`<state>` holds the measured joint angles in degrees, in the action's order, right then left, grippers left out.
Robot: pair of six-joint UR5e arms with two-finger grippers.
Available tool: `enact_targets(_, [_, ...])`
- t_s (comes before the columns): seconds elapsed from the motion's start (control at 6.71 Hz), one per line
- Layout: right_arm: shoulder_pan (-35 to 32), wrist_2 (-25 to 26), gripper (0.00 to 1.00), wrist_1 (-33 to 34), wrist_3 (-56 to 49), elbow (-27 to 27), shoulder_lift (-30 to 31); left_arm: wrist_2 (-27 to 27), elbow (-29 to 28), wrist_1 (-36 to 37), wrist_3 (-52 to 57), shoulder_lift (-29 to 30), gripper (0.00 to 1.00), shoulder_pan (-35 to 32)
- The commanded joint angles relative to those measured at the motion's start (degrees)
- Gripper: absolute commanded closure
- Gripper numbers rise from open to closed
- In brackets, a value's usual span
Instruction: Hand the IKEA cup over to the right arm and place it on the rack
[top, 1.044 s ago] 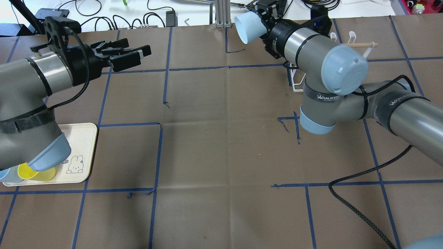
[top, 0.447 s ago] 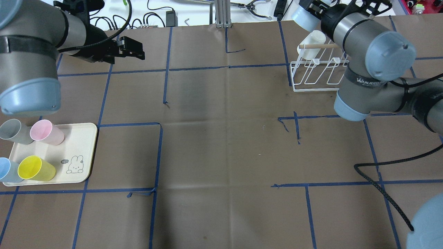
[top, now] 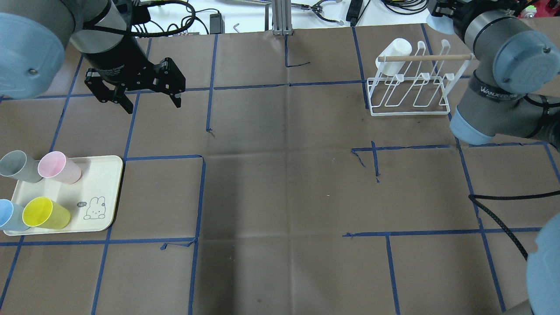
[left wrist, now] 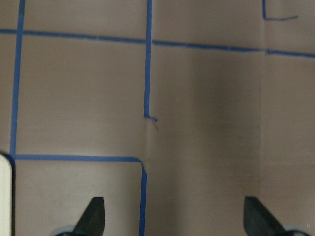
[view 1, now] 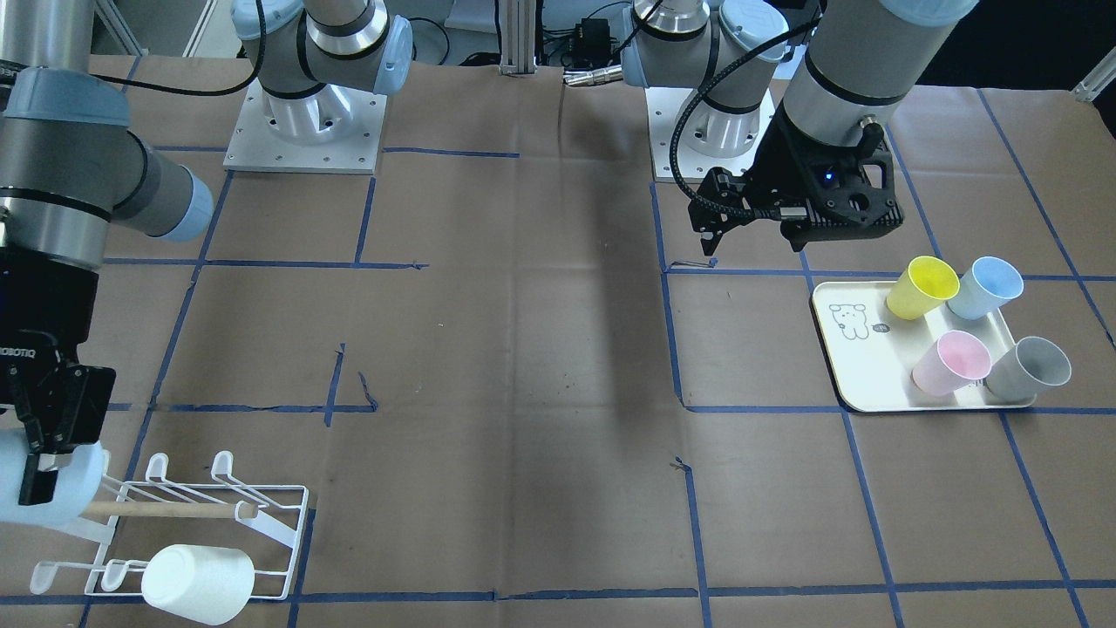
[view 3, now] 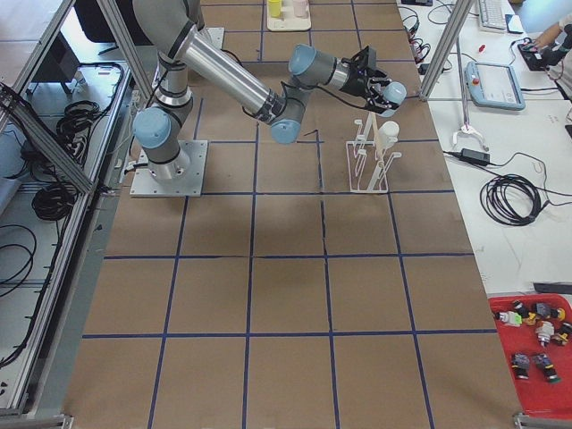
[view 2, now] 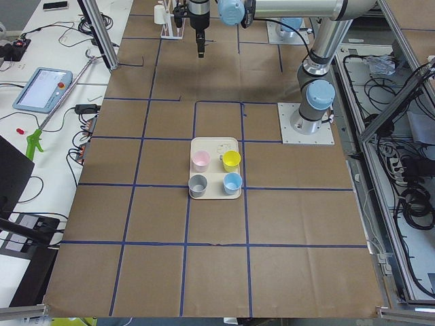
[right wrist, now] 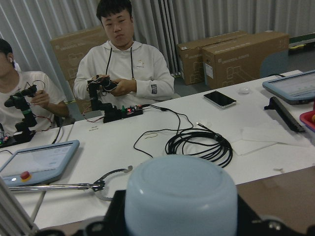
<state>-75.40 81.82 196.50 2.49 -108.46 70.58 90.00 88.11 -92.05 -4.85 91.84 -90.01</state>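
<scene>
My right gripper [view 1: 42, 467] is shut on a light-blue IKEA cup [view 1: 52, 510], held tilted in the air. The cup is at the end of the white wire rack [view 1: 261, 488] nearest that arm, close by the tip of its wooden dowel [view 1: 166, 510]. In the overhead view the cup [top: 437, 22] is above the rack's [top: 409, 113] far right corner. The right wrist view shows the cup's base [right wrist: 179, 196] between the jaws. A white cup [top: 393, 54] hangs on the rack's other end. My left gripper [top: 152, 103] is open and empty, pointing down over bare table.
A cream tray [top: 103, 175] at the near left holds grey [top: 17, 166], pink [top: 59, 167], blue [top: 11, 215] and yellow [top: 43, 213] cups. A black cable [top: 494, 218] trails across the near right. Operators sit beyond the table's far edge.
My right arm swung the blue cup from the far middle of the table rightward to the rack's far right end. My left arm turned its open gripper from horizontal to pointing down.
</scene>
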Motion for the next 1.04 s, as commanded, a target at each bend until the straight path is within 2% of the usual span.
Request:
enact_targets(0.0, [1.66, 0.80, 0.91, 0.89, -6.79, 6.11, -7.08, 0.71, -0.30, -2.17, 0.45, -1.66, 0.01, 0.44])
enact_targets(0.15, [1.75, 0.45, 0.91, 1.51, -6.79, 9.20, -10.08, 0.53, -0.22, -1.82, 1.76, -1.83, 0.01, 0.62])
enact_targets(0.3, [1.75, 0.45, 0.91, 3.95, -6.79, 9.75, -12.28, 0.62, -0.13, -1.64, 3.86, -1.92, 0.01, 1.32])
enact_targets(0.89, [2.36, 0.45, 0.91, 6.78, -6.88, 9.32, -16.17, 0.44, -0.13, -1.55, 4.76, -2.01, 0.01, 1.76])
